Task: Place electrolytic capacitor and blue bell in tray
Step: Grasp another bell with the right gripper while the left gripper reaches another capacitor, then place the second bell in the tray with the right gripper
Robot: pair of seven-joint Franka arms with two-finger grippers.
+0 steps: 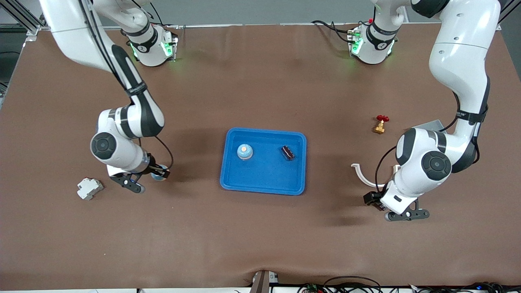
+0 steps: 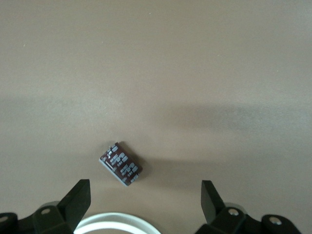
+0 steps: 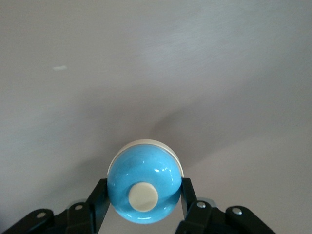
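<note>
Closest to the front camera, the left gripper (image 2: 146,191) hangs with its fingers spread over an electrolytic capacitor (image 2: 121,163), which lies on the table (image 1: 260,244) at about 4 o'clock from the tray (image 1: 264,190). At about 8 o'clock from the tray, the right gripper (image 1: 158,174) pinches a blue bell (image 3: 145,183) in the air above the table. Inside the tray another bell (image 1: 244,151) and another capacitor (image 1: 287,153) already sit. So one pair seems delivered; the pinched bell and the loose capacitor are still to be carried in.
</note>
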